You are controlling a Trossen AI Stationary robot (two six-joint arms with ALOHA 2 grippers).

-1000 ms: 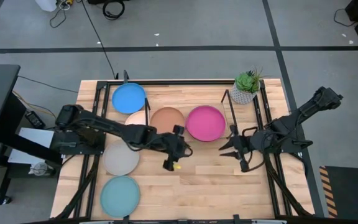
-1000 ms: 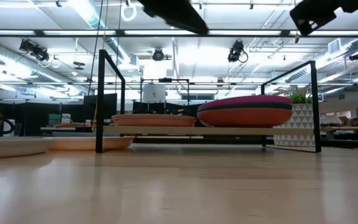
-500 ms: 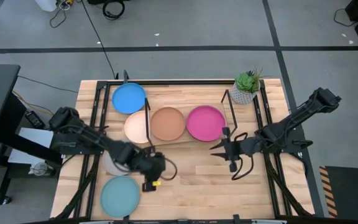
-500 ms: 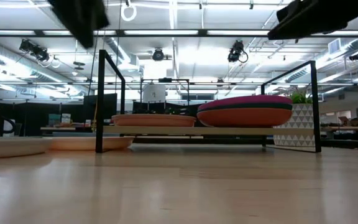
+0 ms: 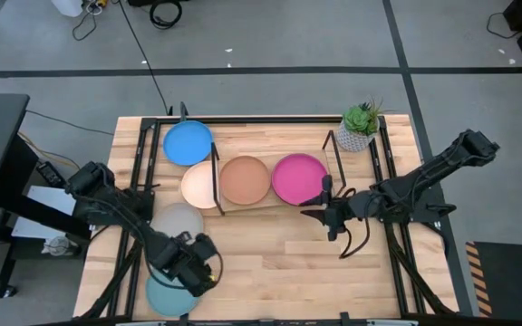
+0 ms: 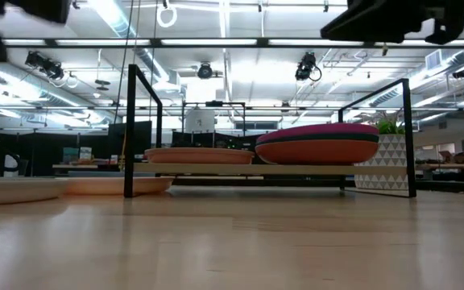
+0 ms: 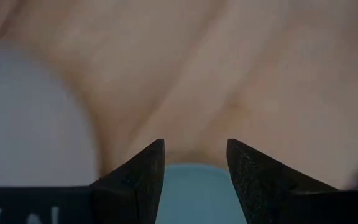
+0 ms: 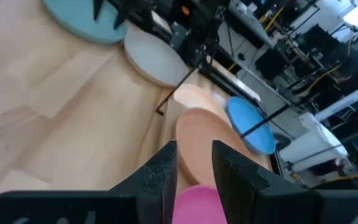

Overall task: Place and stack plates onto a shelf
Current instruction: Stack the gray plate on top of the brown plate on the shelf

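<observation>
My left gripper [image 5: 193, 272] [image 7: 194, 155] hangs open just above the near-left part of the table. Its fingers stand over the edge of the light teal plate [image 5: 161, 295] [image 7: 194, 193], which lies flat on the table. The grey plate [image 5: 178, 223] and the cream plate [image 5: 196, 186] also lie on the table; the cream one is partly under the shelf end. On the shelf [image 6: 240, 169] sit the salmon plate [image 5: 243, 179] and a stack topped by the magenta plate [image 5: 299, 178] [image 6: 316, 130]. The bright blue plate [image 5: 188, 142] lies at the far left. My right gripper [image 5: 320, 206] [image 8: 194, 162] hovers open beside the magenta plate.
A potted plant [image 5: 361, 127] stands at the far right, beside the shelf's black wire end frame [image 6: 405, 137]. Black rails run along both table sides. Bare wood [image 5: 279, 254] stretches across the near middle of the table.
My left gripper has swung from the middle of the table, near the shelf, toward the near-left corner and now sits over the light teal plate. My right gripper has moved a little toward the table's left, closer to the magenta plate. No plate has moved.
</observation>
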